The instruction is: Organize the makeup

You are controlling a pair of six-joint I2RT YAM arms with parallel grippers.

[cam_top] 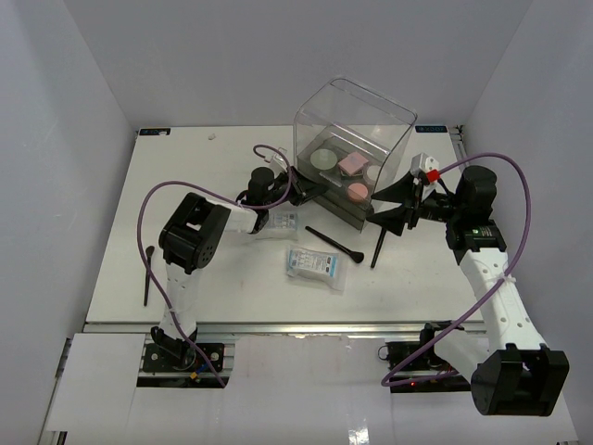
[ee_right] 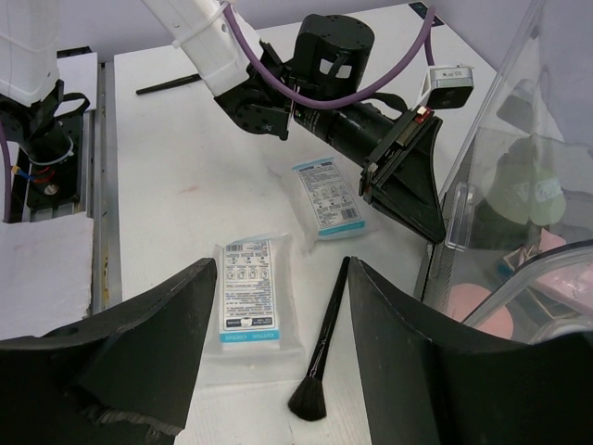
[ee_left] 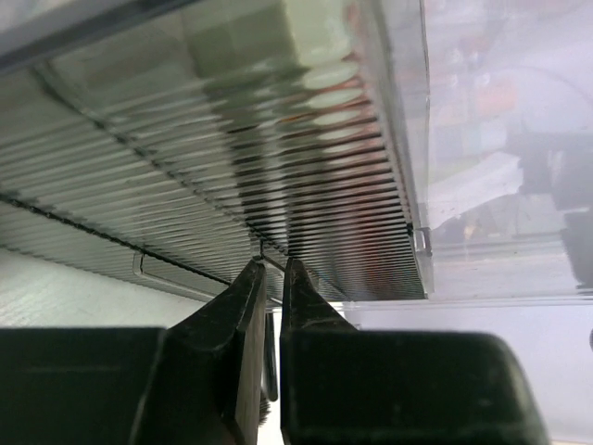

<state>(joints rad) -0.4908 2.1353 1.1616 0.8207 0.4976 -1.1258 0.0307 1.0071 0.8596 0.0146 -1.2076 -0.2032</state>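
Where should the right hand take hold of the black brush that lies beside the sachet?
Grip the black brush at the middle of its thin handle, coming straight down from above with the right hand, fingers across it. It lies flat on the table, and its soft bristle head may squash.

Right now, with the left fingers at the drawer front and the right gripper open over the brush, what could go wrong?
1. Left gripper is nearly shut at the lower edge of the ribbed drawer; a pull may slip off or drag the whole clear box.
2. Right gripper hangs open over the black brush, but high above the table and pointing sideways; closing now would catch nothing.
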